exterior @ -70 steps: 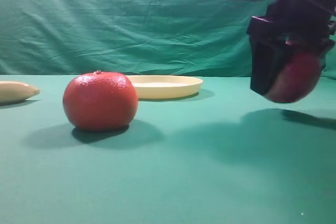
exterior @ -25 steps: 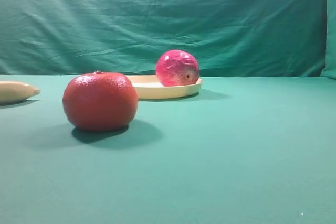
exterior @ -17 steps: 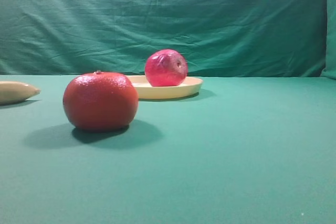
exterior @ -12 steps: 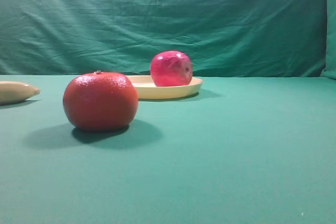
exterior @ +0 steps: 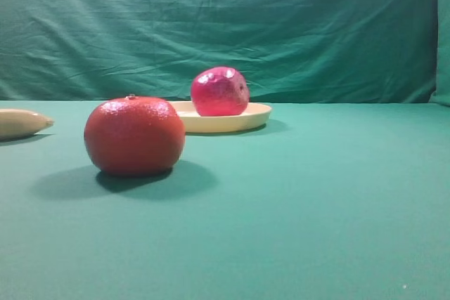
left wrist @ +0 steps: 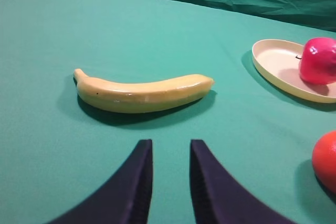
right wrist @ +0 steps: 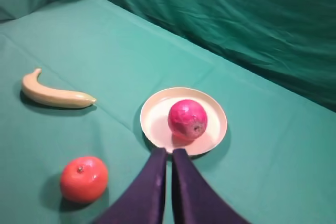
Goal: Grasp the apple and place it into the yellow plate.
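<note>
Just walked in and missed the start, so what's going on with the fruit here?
Nothing is being handled right now. The apple sits in the yellow plate, free of both grippers. The right gripper is drawn back, well away from the plate, with its jaws shut and empty. The left gripper is slightly open, holding nothing, near the banana. A red fruit rests on the green cloth, apart from the plate.
</note>
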Robot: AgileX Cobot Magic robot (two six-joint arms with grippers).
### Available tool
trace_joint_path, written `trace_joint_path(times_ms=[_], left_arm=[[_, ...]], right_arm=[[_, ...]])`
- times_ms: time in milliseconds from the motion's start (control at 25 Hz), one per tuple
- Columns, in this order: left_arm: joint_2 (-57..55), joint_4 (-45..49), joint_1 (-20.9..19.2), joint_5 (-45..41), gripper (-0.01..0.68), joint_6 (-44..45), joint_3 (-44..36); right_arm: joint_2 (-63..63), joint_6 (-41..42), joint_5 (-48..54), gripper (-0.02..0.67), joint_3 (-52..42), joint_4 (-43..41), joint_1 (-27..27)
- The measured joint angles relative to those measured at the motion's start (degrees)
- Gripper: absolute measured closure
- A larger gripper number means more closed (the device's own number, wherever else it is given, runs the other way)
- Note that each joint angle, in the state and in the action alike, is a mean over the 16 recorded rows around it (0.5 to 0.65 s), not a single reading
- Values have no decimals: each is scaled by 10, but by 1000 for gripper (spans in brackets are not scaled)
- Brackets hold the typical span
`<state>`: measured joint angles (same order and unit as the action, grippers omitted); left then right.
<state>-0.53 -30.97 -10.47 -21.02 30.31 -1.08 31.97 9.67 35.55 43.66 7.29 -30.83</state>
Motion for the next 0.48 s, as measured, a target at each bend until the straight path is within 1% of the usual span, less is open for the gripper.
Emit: trace_joint_path(times_ms=[240, 480], left_arm=[[0, 0, 0, 0, 516, 0, 0], [0, 0, 0, 0, 516, 0, 0]], right_arm=[[-75, -7, 15, 649, -52, -1, 0], [-106, -21, 21, 649, -79, -11, 0]])
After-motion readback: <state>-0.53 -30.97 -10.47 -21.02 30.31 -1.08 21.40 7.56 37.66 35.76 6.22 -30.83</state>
